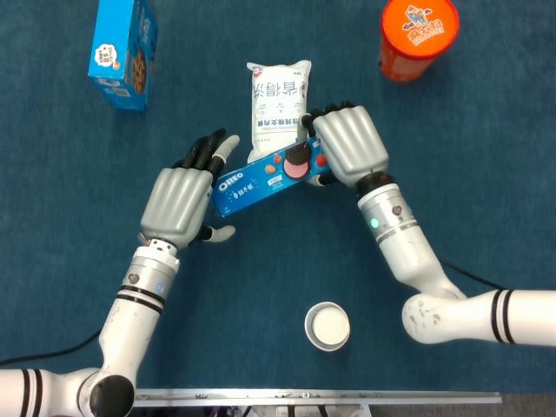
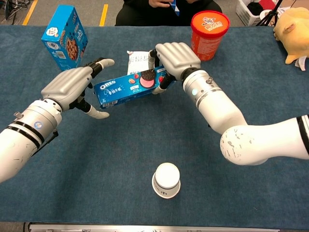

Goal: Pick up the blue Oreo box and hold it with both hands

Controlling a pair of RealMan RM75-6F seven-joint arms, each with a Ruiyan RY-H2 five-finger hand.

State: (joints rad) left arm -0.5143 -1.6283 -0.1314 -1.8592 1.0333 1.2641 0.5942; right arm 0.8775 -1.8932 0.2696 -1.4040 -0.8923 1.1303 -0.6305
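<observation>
Item: flat blue cardboard Oreo box (image 1: 261,180), printed with a dark biscuit and white lettering. We find it lifted off the dark blue cloth tabletop (image 1: 287,261), in front of the white plastic underwear packet (image 1: 277,104) and between the two robot hands

Right robot hand (image 1: 346,146): we note it wrapped over the biscuit-printed end of the box, fingers curled across the far edge, gripping it

Left robot hand (image 1: 178,201): we note it at the opposite, lettered end, fingers apart and extended past the box's far corner, thumb below the near edge. In the chest view it (image 2: 72,84) sits just beside the box (image 2: 128,88); whether it touches, we cannot tell, and it holds nothing yet

Key relation: the box's free end lies directly to the left hand's inner side, so we judge the coming closure to be a short inward reach along the box's length

Orientation: long axis runs hand to hand, tilted, the right-hand end farther from the robot than the lettered end; printed face up
</observation>
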